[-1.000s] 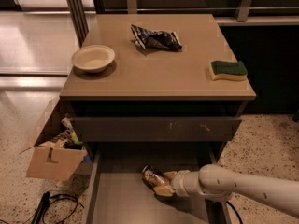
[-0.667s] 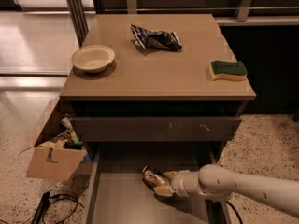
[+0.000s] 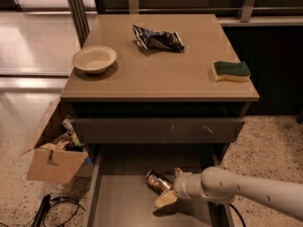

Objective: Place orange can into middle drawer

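Note:
The orange can [image 3: 156, 180] lies on its side, coppery and shiny, inside the open middle drawer [image 3: 118, 202], near the drawer's back middle. My gripper [image 3: 169, 189] reaches in from the right on a pale arm and sits at the can. One pale finger [image 3: 164, 199] shows in front of the can and another tip behind it, so the can lies between them. The drawer is pulled out below the flat grey drawer front [image 3: 156, 130].
On the cabinet top are a cream bowl [image 3: 94, 59] at left, a dark blue foil snack bag [image 3: 157, 38] at the back, and a green-yellow sponge [image 3: 231, 71] at right. An open cardboard box [image 3: 54, 157] of clutter and cables [image 3: 52, 209] stand on the floor at left.

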Action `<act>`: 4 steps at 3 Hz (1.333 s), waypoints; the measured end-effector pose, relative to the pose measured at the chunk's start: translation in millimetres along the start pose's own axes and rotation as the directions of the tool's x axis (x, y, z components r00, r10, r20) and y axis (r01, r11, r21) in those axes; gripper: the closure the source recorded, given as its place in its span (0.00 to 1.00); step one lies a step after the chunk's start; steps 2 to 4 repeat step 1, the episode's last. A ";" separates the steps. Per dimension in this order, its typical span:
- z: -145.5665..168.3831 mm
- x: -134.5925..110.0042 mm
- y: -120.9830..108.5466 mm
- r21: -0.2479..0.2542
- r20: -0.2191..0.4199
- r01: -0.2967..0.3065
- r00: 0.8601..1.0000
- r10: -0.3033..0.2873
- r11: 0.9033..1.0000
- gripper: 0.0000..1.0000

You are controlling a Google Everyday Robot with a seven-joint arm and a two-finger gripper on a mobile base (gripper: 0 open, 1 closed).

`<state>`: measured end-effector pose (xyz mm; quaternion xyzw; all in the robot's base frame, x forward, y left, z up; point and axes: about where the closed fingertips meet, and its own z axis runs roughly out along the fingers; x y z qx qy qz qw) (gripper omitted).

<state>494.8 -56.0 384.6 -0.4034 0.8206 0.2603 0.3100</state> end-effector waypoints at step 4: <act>0.0 0.0 0.0 0.000 0.000 0.000 1.000 0.000 1.000 0.00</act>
